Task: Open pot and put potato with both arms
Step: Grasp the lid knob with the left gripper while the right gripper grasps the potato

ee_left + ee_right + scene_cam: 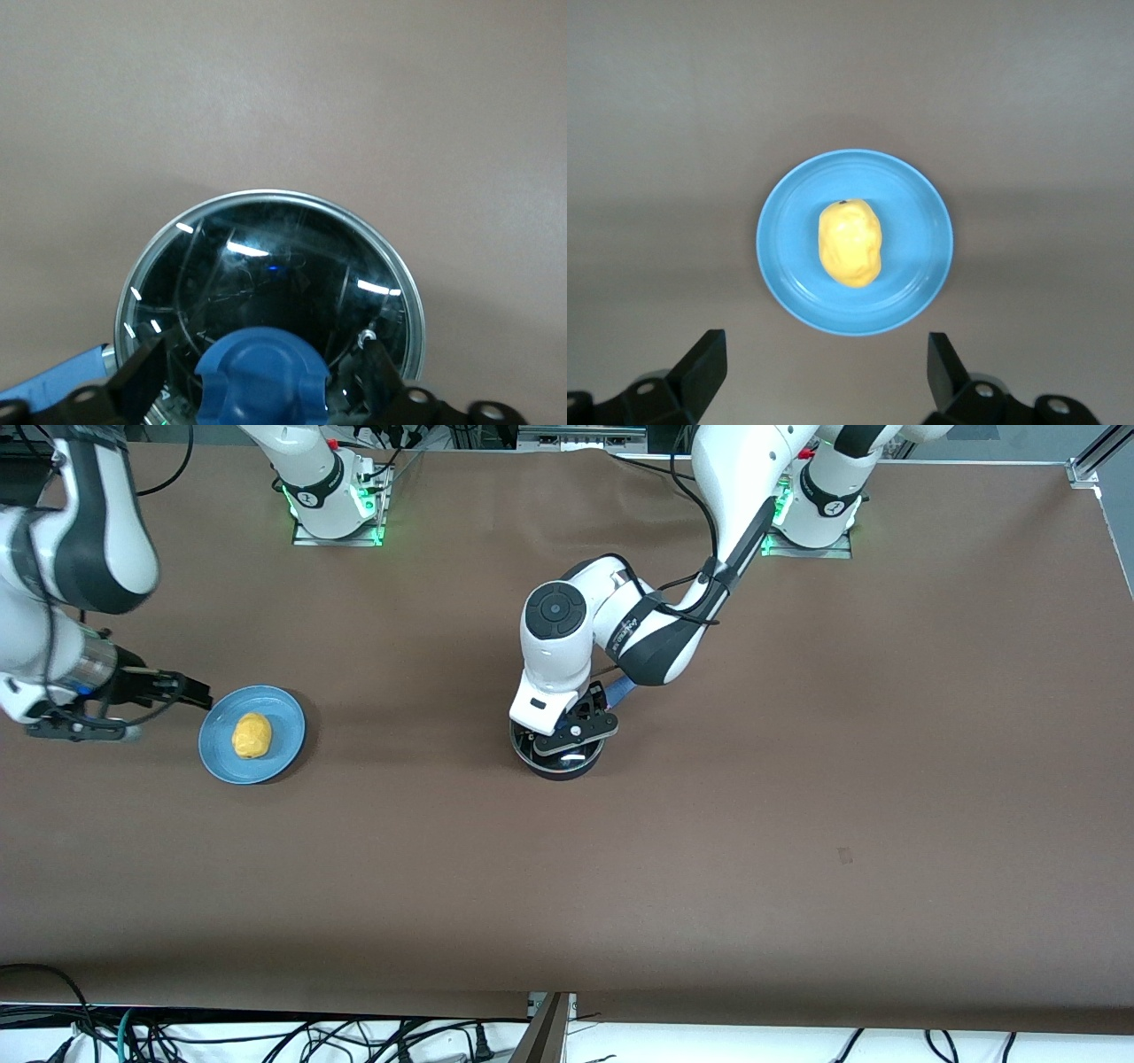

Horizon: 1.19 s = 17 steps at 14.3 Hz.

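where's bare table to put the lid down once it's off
Bare brown table runs between the pot and the blue plate, and on the other side of the pot. The plate is taken by the potato, with the right gripper beside it. The left gripper straddles the lid knob.

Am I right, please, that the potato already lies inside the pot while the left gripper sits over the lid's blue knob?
Not quite: the potato lies on the blue plate, as the right wrist view shows. The left gripper does sit over the blue knob of the pot lid.
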Each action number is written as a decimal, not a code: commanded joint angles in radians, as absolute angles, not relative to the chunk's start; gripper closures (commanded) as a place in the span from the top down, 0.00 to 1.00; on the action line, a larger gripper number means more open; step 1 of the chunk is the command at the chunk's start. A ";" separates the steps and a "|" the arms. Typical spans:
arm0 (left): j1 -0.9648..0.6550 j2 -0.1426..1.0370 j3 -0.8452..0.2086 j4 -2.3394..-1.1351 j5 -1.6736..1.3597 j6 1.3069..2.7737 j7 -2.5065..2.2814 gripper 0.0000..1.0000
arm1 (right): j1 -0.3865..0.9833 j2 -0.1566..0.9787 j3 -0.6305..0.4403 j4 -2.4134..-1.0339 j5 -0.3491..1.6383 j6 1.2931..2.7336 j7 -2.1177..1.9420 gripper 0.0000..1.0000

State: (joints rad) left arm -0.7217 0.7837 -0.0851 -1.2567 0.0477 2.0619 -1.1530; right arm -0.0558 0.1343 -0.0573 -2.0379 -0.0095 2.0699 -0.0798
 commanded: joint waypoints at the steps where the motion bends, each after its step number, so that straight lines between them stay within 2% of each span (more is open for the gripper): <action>1: -0.729 0.784 -0.094 -1.262 0.086 2.062 -1.172 0.92 | -0.066 0.202 -0.052 -2.075 -0.028 2.161 -0.086 1.00; 5: -0.727 0.779 -0.094 -1.275 0.086 2.063 -1.167 0.58 | -0.066 0.300 -0.061 -2.094 -0.051 2.259 -0.086 1.00; 7: -0.727 0.778 -0.095 -1.275 0.086 2.063 -1.164 0.54 | -0.066 0.336 -0.066 -2.100 -0.052 2.316 -0.086 1.00; 8: -0.727 0.775 -0.095 -1.275 0.084 2.062 -1.163 0.47 | -0.066 0.351 -0.066 -2.103 -0.052 2.344 -0.083 1.00; 9: -0.726 0.773 -0.095 -1.275 0.083 2.059 -1.163 0.44 | -0.066 0.371 -0.066 -2.103 -0.052 2.373 -0.083 1.00; 12: -0.719 0.756 -0.106 -1.273 0.081 2.051 -1.161 0.40 | -0.066 0.420 -0.066 -2.123 -0.051 2.440 -0.080 1.00; 14: -0.715 0.733 -0.107 -1.273 0.074 2.046 -1.157 0.40 | -0.066 0.442 -0.066 -2.123 -0.051 2.448 -0.077 0.95; 15: -0.712 0.718 -0.107 -1.273 0.068 2.040 -1.151 0.40 | -0.066 0.443 -0.066 -2.123 -0.051 2.448 -0.077 0.70; 16: -0.700 0.698 -0.112 -1.273 0.066 2.014 -1.135 0.40 | -0.066 0.442 -0.066 -2.123 -0.051 2.445 -0.078 0.50; 17: -0.672 0.678 -0.126 -1.275 0.060 1.994 -1.100 0.39 | -0.066 0.442 -0.066 -2.120 -0.051 2.444 -0.078 0.39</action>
State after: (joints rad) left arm -0.7150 0.7476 -0.0994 -1.2576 0.0483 2.0494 -1.1464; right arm -0.0577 0.4569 -0.0700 -2.1063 -0.0357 2.4300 -0.0802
